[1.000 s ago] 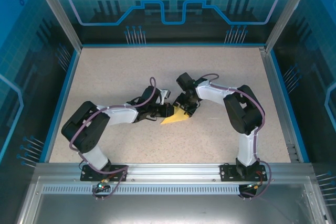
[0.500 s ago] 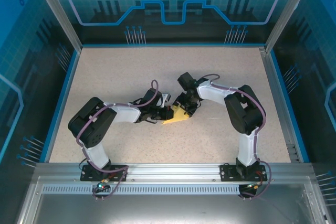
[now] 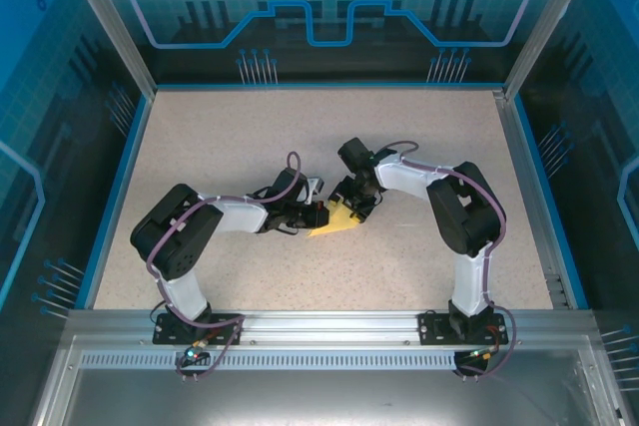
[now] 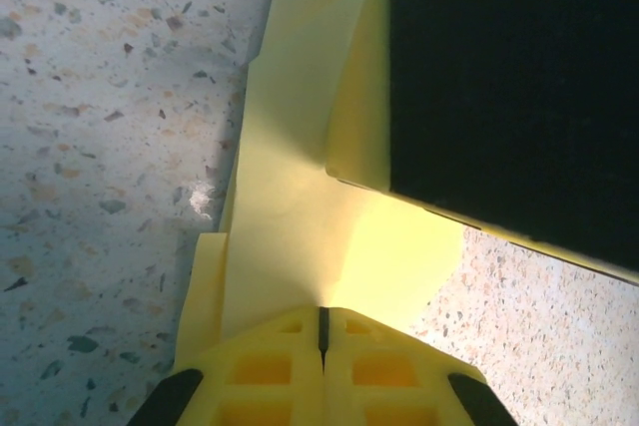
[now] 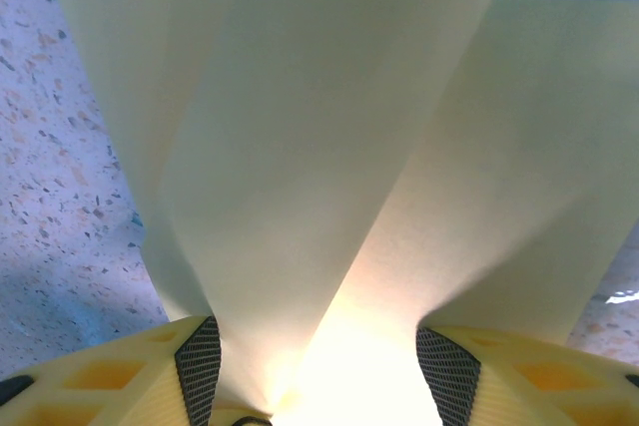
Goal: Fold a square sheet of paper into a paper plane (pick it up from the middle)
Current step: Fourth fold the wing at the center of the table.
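Note:
The yellow sheet of paper [image 3: 340, 223] lies mid-table, folded into a narrow pointed wedge like a paper plane. My left gripper [image 3: 321, 214] comes in from the left and is shut on its left end. In the left wrist view the paper [image 4: 290, 197] runs out from between the closed jaws of that gripper [image 4: 321, 312], and a black finger pad [image 4: 509, 77] of the other arm presses against it. My right gripper [image 3: 351, 205] reaches in from the upper right. Its jaws [image 5: 319, 356] stand apart with the raised fold of paper [image 5: 329, 147] between the mesh pads [image 5: 200, 366].
The speckled tabletop [image 3: 250, 137] is bounded by a blue rim and transparent walls [image 3: 125, 162]. Both arm bases sit on the metal rail [image 3: 329, 326] at the near edge. The two wrists are close together over the paper.
My left gripper came down onto the paper's left end and closed the last bit. The left elbow shifted right. The right arm and the paper stayed put.

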